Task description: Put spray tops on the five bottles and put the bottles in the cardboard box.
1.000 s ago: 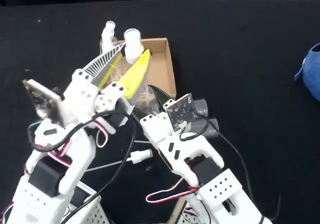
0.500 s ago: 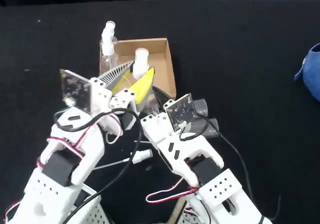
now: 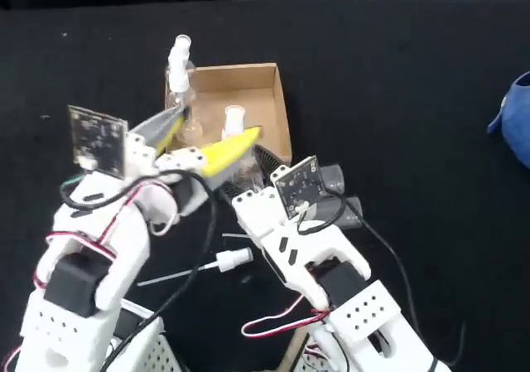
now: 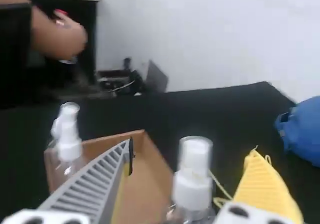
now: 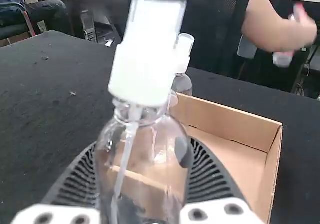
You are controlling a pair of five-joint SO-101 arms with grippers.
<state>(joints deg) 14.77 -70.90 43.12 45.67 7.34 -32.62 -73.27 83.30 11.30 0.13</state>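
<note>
A clear bottle with a white spray top stands at the near edge of the cardboard box. My right gripper is shut on the bottle's body, its black ribbed fingers on either side. My left gripper is open around that spray top, which stands in the gap between the grey finger and the yellow finger. A second bottle with a spray top stands at the box's far left corner. A loose spray top with its tube lies on the table between the arms.
Two more clear bottles lie on the black table beside the right arm. A blue object sits at the table's right edge. The box floor behind the held bottle is bare.
The left gripper came down with the spray top onto the bottle, then spread its fingers off it. The left arm moved down. The right arm kept still.
</note>
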